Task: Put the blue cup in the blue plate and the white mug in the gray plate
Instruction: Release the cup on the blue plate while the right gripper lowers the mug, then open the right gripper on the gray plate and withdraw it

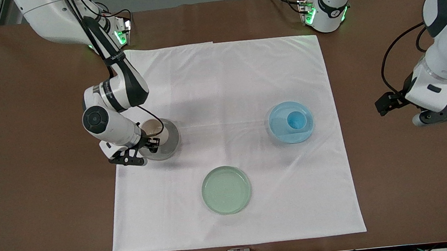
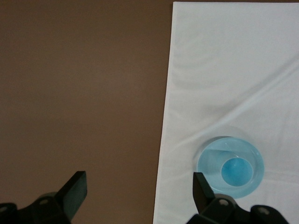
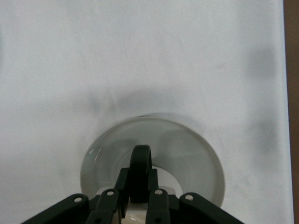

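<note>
The white mug (image 1: 153, 129) sits in the gray plate (image 1: 172, 142) toward the right arm's end of the cloth. My right gripper (image 1: 148, 143) is slightly open and opening at the mug; the right gripper (image 3: 140, 189) hangs over the gray plate (image 3: 198, 149). The blue cup (image 1: 296, 120) stands upright in the blue plate (image 1: 278, 130) toward the left arm's end. My left gripper (image 1: 446, 114) waits open and empty over the bare brown table, apart from the plates. In the left wrist view the left gripper (image 2: 140, 184) is wide apart, with the blue cup (image 2: 235, 171) in the blue plate (image 2: 207, 161).
A pale green plate (image 1: 226, 190) lies on the white cloth (image 1: 223, 80), nearer to the front camera than the other two plates. The brown table (image 1: 26, 161) surrounds the cloth. The arm bases stand along the table's edge farthest from the front camera.
</note>
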Robot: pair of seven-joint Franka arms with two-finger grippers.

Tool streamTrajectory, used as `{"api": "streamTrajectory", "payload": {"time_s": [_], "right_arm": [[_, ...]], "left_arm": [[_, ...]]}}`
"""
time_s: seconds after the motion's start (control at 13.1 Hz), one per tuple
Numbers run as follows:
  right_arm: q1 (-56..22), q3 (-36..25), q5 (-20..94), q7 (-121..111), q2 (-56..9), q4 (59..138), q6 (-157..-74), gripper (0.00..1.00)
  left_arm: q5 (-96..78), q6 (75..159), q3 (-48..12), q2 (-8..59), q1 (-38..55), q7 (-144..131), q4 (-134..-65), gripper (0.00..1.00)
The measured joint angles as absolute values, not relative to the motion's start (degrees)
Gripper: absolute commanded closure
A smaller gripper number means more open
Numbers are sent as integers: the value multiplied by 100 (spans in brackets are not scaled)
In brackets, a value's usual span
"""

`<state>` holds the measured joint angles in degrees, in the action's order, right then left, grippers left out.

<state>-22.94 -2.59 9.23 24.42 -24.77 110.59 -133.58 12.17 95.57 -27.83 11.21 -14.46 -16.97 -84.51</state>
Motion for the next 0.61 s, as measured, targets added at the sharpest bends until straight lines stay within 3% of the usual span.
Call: {"api": "streamTrajectory", "payload": {"time_s": [0.38, 0.61], "right_arm": [[-2277, -304, 890, 2431, -2485, 10966, -13371, 0], [-1898, -351, 577, 1965, -2470, 10468, -12650, 0]], "left_arm": [[406, 8502, -1310, 348, -506, -772, -8426, 0], [234, 8172, -965, 105, -426, -588, -8468, 0]]}}
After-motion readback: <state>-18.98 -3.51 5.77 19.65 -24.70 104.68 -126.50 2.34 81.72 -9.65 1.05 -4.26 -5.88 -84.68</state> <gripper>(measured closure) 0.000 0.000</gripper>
